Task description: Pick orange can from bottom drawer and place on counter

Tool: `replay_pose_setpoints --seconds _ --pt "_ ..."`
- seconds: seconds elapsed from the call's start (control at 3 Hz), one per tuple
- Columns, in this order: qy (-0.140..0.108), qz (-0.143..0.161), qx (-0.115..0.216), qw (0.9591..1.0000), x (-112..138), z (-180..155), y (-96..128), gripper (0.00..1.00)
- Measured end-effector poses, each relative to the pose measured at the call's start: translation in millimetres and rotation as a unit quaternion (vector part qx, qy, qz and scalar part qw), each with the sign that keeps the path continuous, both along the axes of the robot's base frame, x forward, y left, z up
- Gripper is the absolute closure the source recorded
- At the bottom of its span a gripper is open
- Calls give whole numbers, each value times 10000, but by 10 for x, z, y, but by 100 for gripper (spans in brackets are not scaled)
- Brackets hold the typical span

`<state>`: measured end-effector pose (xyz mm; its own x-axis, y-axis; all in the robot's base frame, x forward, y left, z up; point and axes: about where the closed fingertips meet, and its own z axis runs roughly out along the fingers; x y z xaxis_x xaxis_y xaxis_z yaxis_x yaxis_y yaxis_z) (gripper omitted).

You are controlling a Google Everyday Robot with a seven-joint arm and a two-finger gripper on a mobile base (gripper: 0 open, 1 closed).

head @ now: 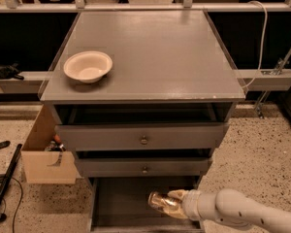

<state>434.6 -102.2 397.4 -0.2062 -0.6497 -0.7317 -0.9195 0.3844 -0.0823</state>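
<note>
1. The white arm (245,213) came in from the near right corner. Its gripper (171,203) hung low over the right part of the bottom drawer (117,205), a dark tray pulled out toward the near edge.
2. The gripper's pale fingers (178,194) pinched the orange can (158,200) between them, one above it and one below. The can lay sideways with its shiny free end pointing left, inside the outline of the bottom drawer. I could not tell whether it touched the drawer floor.
3. Just behind and above sat the middle drawer (111,168) and then the upper drawer (102,137), both grey and shallower. Each had a small round knob at its centre.
4. To the left of the cabinet a cardboard box (44,166) stood on the speckled floor (262,154), touching the cabinet's side. A black pole (5,184) lay slanted at the near left.
5. The counter (160,52) spread flat and grey above the drawers, with a worn front edge. A white bowl (88,66) stood upright on its left side, nearer the front than the back and well apart from the can.
6. Farthest off, a white cable (260,38) looped down at the right beyond the counter.
</note>
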Motion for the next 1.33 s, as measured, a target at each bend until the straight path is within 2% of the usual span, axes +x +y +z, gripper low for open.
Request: replay_pose_setpoints --seconds 0.33,0.67,1.0,1.33 --pt "-561 54 -108 9984 -90 751 -3 100" --pt "-940 12 -261 9952 -9 1174 -56 100" --pt "-940 12 -261 9952 -9 1174 -56 100" --pt "-1079 15 -250 9938 8 1311 -37 100"
